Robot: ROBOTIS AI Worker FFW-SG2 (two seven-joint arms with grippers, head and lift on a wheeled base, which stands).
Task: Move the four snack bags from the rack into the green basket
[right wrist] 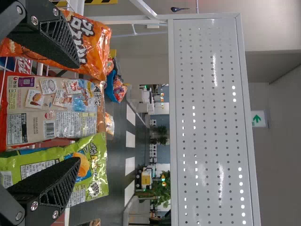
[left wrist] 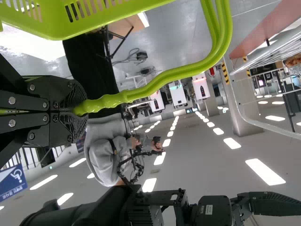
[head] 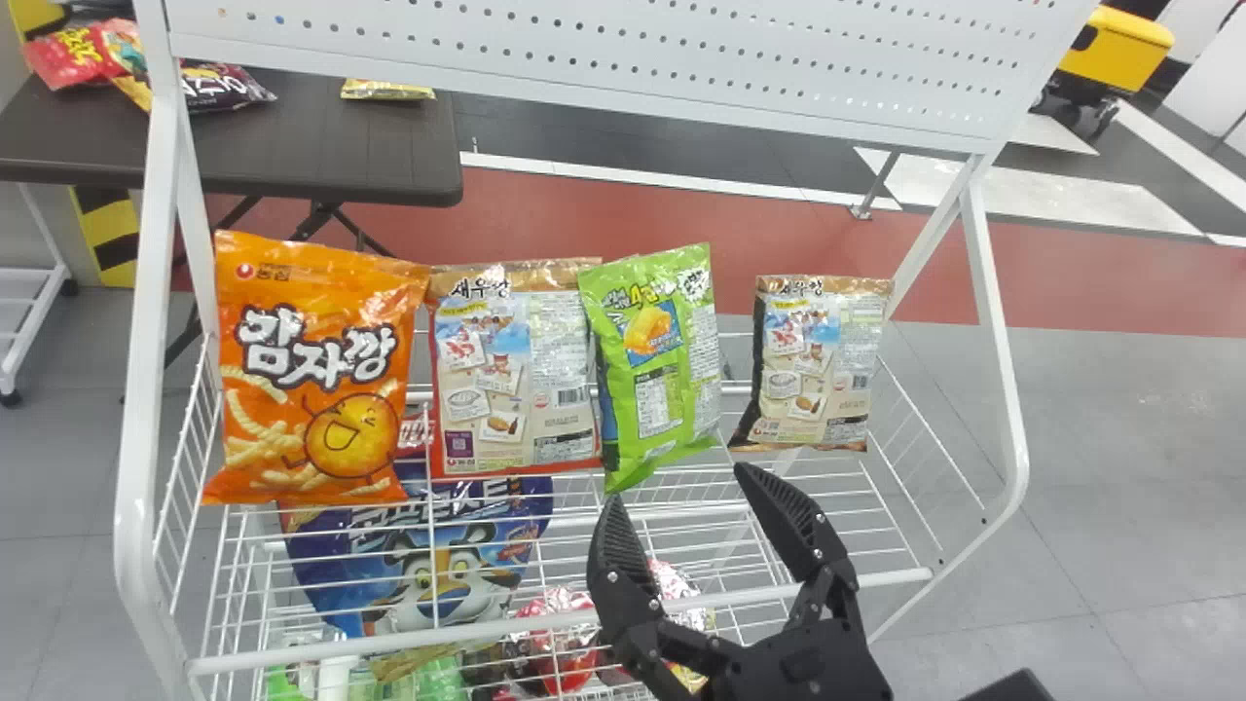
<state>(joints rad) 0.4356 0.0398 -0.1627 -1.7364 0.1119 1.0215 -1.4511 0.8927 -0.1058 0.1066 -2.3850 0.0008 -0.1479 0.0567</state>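
Observation:
In the head view my right gripper (head: 681,497) stands open in front of the white wire rack, its fingertips just below the green snack bag (head: 660,365) and nearer the robot. To the left stand the orange bag (head: 311,375) and a beige-backed bag (head: 516,370); another beige-backed bag (head: 813,365) is at the right. The right wrist view has the open right gripper (right wrist: 77,110) with the beige-backed bag (right wrist: 51,110) showing between its fingers. In the left wrist view my left gripper (left wrist: 80,110) is shut on the handle of the green basket (left wrist: 108,16).
A perforated white panel (head: 584,58) tops the rack. Its lower shelf holds a blue bag (head: 428,574) and other snacks. Behind at the left is a dark table (head: 321,146) with more bags. The rack's front rail (head: 545,623) runs behind the right gripper.

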